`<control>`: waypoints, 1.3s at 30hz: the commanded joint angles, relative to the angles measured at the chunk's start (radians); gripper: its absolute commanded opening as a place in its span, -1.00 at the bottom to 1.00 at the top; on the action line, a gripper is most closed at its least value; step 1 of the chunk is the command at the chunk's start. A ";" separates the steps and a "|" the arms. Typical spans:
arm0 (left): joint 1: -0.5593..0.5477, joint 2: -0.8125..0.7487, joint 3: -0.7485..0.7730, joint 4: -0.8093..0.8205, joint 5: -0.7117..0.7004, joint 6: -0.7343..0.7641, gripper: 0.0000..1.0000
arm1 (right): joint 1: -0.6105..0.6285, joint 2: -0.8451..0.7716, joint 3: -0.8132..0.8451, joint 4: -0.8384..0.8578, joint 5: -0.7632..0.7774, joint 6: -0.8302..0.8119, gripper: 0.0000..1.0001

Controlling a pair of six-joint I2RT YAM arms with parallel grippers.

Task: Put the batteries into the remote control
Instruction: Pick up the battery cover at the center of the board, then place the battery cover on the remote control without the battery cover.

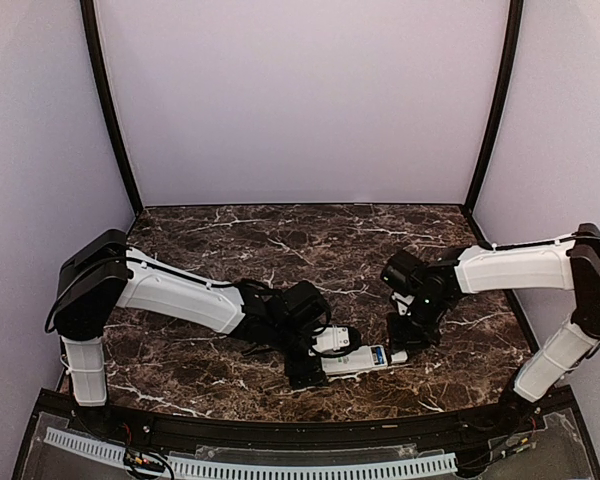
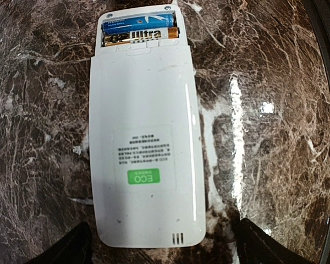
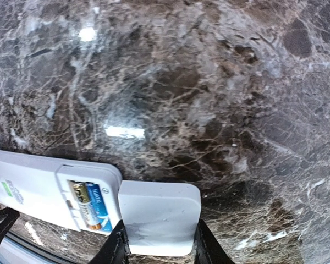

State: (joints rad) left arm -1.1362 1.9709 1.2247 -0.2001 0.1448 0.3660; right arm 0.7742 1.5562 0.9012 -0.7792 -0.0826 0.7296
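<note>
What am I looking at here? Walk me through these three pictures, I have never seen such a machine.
The overhead picture shows two robot arms bolted at the near edge of a marble table. The other two pictures come from small cameras on each wrist, looking down past that arm's own fingers.

A white remote control lies face down on the table. Its battery slot at one end is uncovered, with two batteries sitting inside.

The left gripper straddles the remote's other end, fingers on either side; whether they press on it is not clear. The right gripper holds the small white cover between its fingers, right beside the open slot, seemingly ready to close it.
</note>
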 commanded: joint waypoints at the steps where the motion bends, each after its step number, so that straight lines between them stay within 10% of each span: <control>1: 0.003 0.013 -0.001 -0.078 -0.009 0.024 0.80 | 0.022 0.016 0.042 -0.004 -0.016 -0.025 -0.64; 39: 0.003 0.018 0.003 -0.076 0.007 0.019 0.80 | 0.073 0.110 0.090 0.027 0.007 -0.003 -0.43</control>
State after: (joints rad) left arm -1.1362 1.9709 1.2247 -0.2001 0.1493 0.3668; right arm 0.8383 1.6478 0.9836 -0.7795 -0.0898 0.7341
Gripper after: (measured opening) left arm 0.900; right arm 0.332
